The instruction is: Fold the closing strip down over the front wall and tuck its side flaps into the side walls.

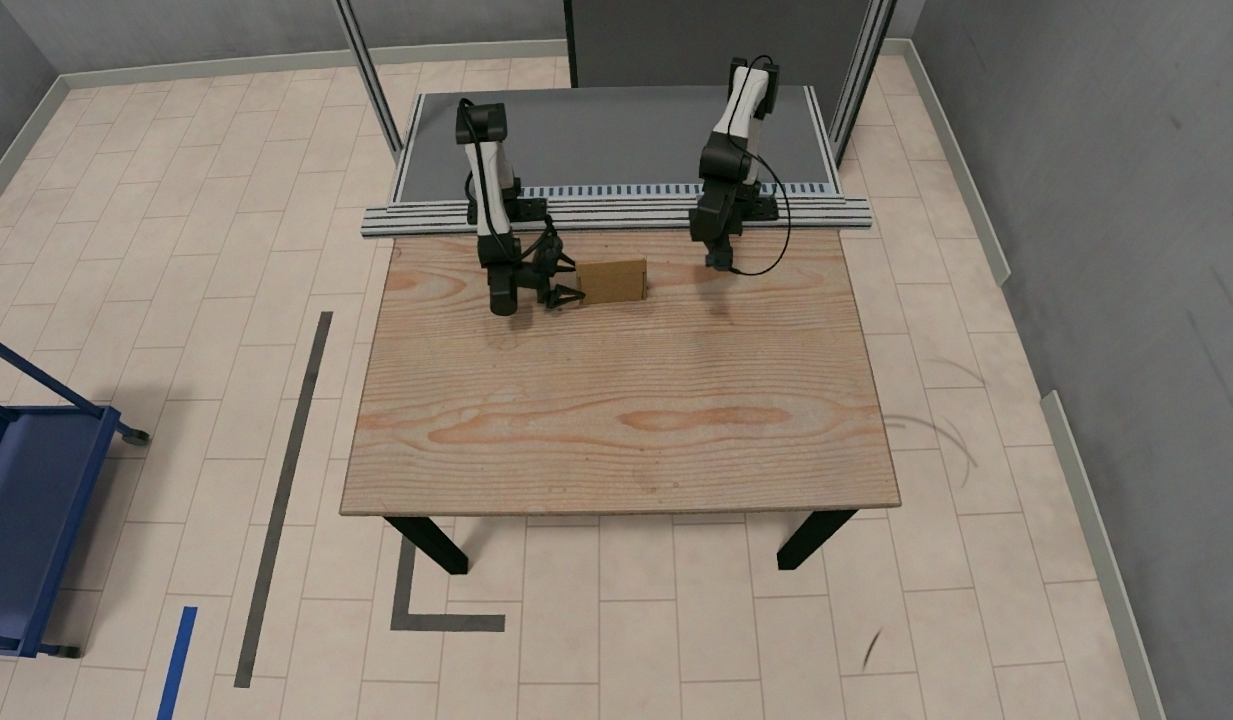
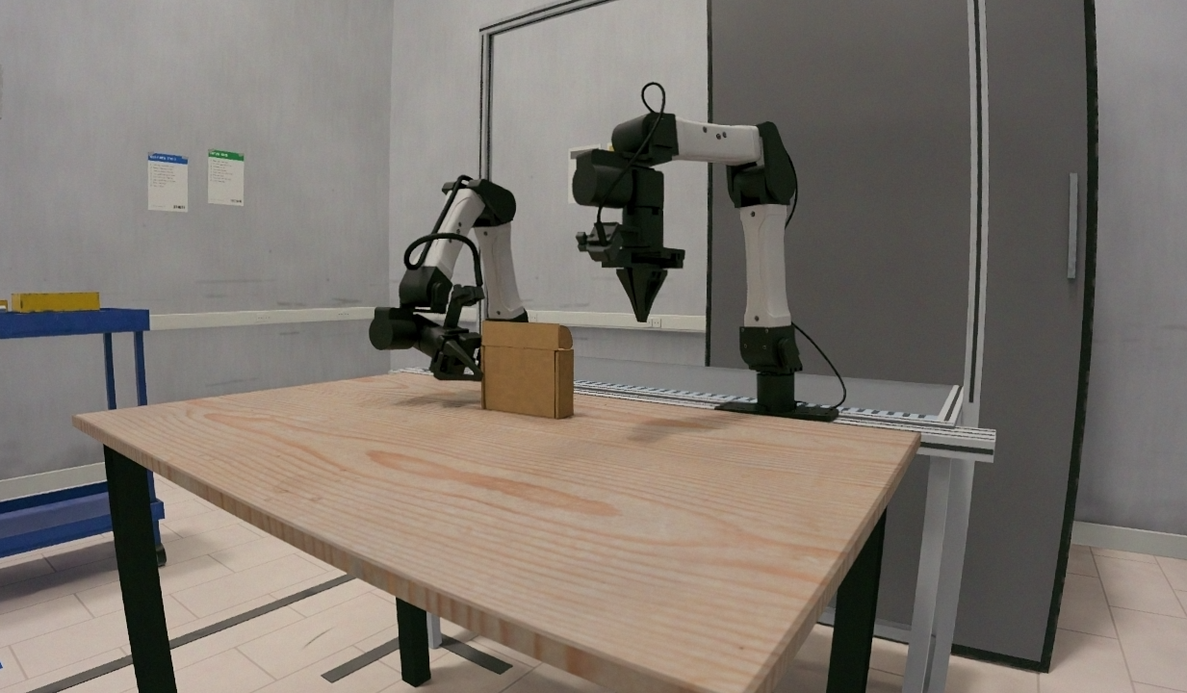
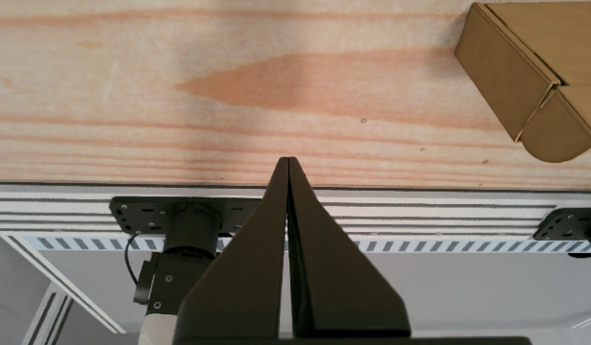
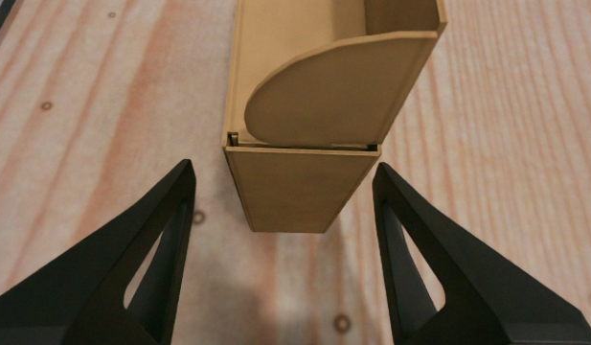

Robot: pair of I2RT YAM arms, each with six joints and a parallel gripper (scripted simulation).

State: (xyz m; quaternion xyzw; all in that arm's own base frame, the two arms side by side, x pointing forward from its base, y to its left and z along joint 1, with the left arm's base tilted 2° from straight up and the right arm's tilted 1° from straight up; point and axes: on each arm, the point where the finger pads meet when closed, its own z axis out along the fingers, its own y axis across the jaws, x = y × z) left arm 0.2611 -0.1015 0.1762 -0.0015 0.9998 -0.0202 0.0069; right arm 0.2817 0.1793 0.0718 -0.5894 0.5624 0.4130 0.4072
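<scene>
The cardboard box [image 1: 613, 281] [image 2: 524, 383] [image 3: 506, 72] stands on a narrow side, its large faces upright. The closing strip [image 2: 515, 335] sticks up at its top, unfolded. One side flap [image 4: 338, 96] slants over the box's upper side in the right wrist view; the other side flap [image 3: 558, 126] shows at the far end in the left wrist view. My right gripper [image 1: 580, 280] [image 4: 285, 171] is open, with its fingers spread around the line of the near side wall [image 4: 295, 192] and nothing gripped. My left gripper [image 1: 718, 263] [image 2: 642, 319] [image 3: 287, 167] is shut and empty, above the table, away from the box.
The box stands near the table's [image 1: 638, 376] [image 2: 459, 482] rail-side edge, between the two arms. The metal rail [image 1: 620, 214] [image 3: 420, 211] runs behind it and carries the arm bases. A blue cart [image 1: 43, 519] [image 2: 63, 322] stands off to one side.
</scene>
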